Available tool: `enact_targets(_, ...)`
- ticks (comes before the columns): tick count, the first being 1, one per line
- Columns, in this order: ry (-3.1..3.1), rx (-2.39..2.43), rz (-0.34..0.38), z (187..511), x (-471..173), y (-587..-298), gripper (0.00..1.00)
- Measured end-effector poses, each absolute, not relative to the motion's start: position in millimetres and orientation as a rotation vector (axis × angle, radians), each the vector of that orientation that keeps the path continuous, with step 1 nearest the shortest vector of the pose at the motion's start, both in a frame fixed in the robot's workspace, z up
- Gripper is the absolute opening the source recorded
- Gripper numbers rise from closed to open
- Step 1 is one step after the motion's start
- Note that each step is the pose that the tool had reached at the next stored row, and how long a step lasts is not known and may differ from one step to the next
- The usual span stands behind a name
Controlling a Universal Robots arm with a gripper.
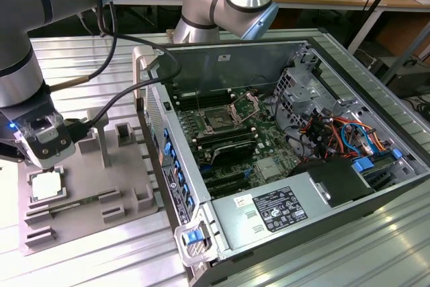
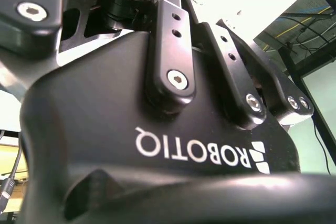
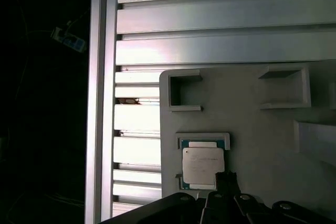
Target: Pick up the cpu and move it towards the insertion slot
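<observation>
The cpu (image 1: 46, 185) in the fixture (image 1: 131, 181), insertion slot (image 1: 218, 120) toward exterior view's right

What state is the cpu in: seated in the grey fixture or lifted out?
Seated. The cpu lies flat inside its framed recess on the grey fixture, with the end effector close above it.

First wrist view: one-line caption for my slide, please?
The cpu lies in a recess of the grey fixture, gripper close by.

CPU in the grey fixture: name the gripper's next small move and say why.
Probably lower straight down onto the cpu: it lies flat in its recess in the grey fixture, and the gripper hovers close above it, not holding it.
</observation>
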State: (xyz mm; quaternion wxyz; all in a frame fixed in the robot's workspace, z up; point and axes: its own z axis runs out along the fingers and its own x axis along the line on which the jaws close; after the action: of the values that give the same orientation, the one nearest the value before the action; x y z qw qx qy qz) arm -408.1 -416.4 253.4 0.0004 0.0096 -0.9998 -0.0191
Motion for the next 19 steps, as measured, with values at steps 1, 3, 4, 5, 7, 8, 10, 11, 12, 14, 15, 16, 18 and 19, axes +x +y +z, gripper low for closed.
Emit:
enact_targets(1, -3.14, 0.03, -0.06, 253.2, -408.1, -416.4, 0.11)
enact_targets(3, -3.14, 0.03, -0.06, 252.8, -408.1, -416.4, 0.11)
enact_targets(4, -3.14, 0.03, -0.06, 252.6, -408.1, -416.4, 0.11)
enact_targets(5, -3.14, 0.03, -0.06, 252.3, -408.1, -416.4, 0.11)
enact_targets(7, -3.14, 0.03, -0.06, 251.9, -408.1, -416.4, 0.11)
enact_targets(8, -3.14, 0.03, -0.06, 251.7, -408.1, -416.4, 0.11)
enact_targets(10, -3.14, 0.03, -0.06, 251.1, -408.1, -416.4, 0.11)
enact_targets(11, -3.14, 0.03, -0.06, 250.9, -408.1, -416.4, 0.11)
enact_targets(12, -3.14, 0.03, -0.06, 250.6, -408.1, -416.4, 0.11)
enact_targets(14, -3.14, 0.03, -0.06, 250.2, -408.1, -416.4, 0.11)
enact_targets(15, -3.14, 0.03, -0.06, 249.9, -408.1, -416.4, 0.11)
enact_targets(16, -3.14, 0.03, -0.06, 249.7, -408.1, -416.4, 0.11)
enact_targets(18, -3.14, 0.03, -0.06, 249.3, -408.1, -416.4, 0.11)
enact_targets(19, -3.14, 0.03, -0.06, 249.0, -408.1, -416.4, 0.11)
